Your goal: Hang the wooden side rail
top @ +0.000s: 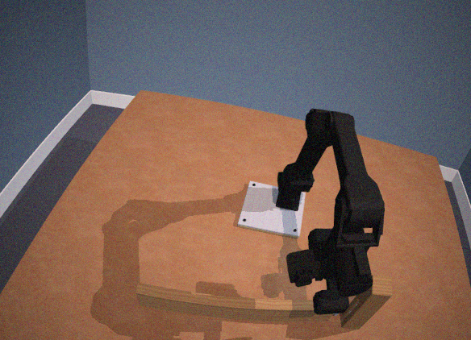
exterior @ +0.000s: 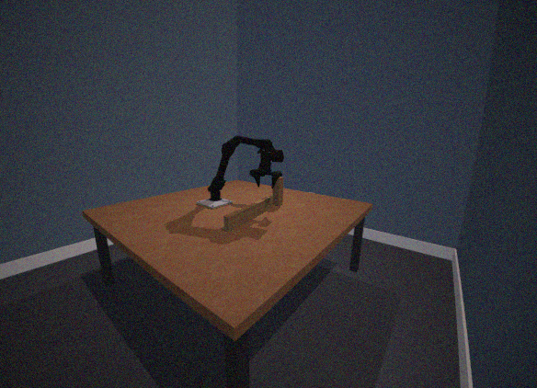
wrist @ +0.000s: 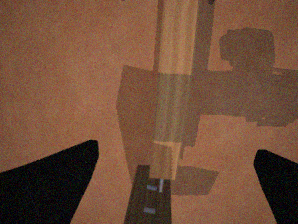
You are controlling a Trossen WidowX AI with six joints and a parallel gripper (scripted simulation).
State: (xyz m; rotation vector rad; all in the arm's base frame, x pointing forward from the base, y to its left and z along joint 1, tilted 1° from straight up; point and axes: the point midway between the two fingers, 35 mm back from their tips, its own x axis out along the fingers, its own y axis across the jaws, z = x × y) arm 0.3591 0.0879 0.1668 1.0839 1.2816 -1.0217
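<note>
The rail (top: pixel 226 303) (exterior: pixel 248 213) (wrist: pixel 175 95) is lying on the bench (top: pixel 181 156) (exterior: pixel 239 266) (wrist: pixel 65 90), its hook end near the post (top: pixel 364 305) (exterior: pixel 279 191) (wrist: pixel 145 200); the end effector (top: pixel 316 285) (exterior: pixel 266 187) (wrist: pixel 178 153) is gaping wide, empty, above. In the top view, the arm (top: pixel 351 168) (exterior: pixel 225 162) is hiding the hooks.

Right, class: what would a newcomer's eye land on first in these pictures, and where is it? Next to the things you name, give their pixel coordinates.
The black arm (top: pixel 355 164) (exterior: pixel 224 165) comes first, arching up from its white base plate (top: pixel 266 221) (exterior: pixel 205 203) on the orange-brown table (top: pixel 181 148) (exterior: pixel 221 279). Next comes the long wooden rail (top: pixel 226 301) (exterior: pixel 245 214) (wrist: pixel 175 50), lying below the open hand (exterior: pixel 266 184) (wrist: pixel 178 153), its end by the upright post (top: pixel 364 307) (exterior: pixel 279 191) (wrist: pixel 137 207).
</note>
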